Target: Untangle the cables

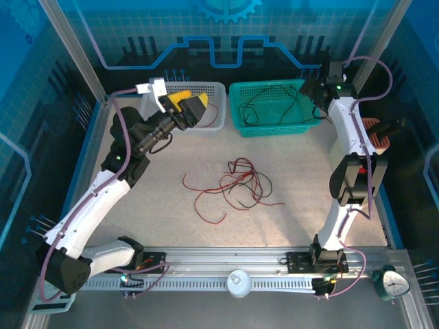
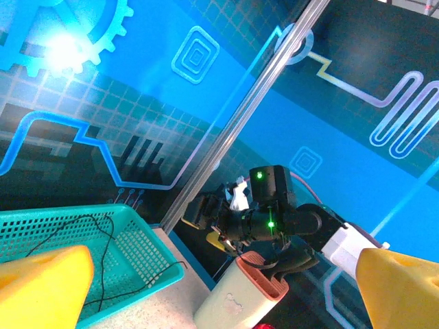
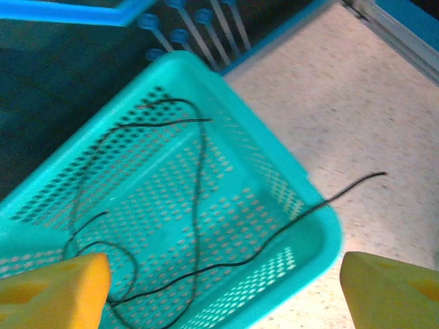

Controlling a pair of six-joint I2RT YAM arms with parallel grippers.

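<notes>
A tangle of thin red and black cables (image 1: 236,181) lies in the middle of the table. Black cables are coiled in the teal basket (image 3: 288,164), and one end trails over the rim onto the table. My right gripper (image 3: 223,295) hovers above that basket's corner, its yellow fingers (image 3: 55,291) spread wide and holding nothing. From above, the right gripper (image 1: 314,96) is at the right end of the teal basket (image 1: 274,106). My left gripper (image 1: 191,106) is raised over the white basket (image 1: 212,113), open and holding nothing; its yellow fingers (image 2: 48,281) point toward the right arm.
A white holder with an orange rim (image 2: 240,295) stands by the right wall, also seen from above as the holder (image 1: 376,133). A clock (image 1: 392,282) and a round white cap (image 1: 239,282) sit on the near rail. Metal frame posts and glass panels enclose the table.
</notes>
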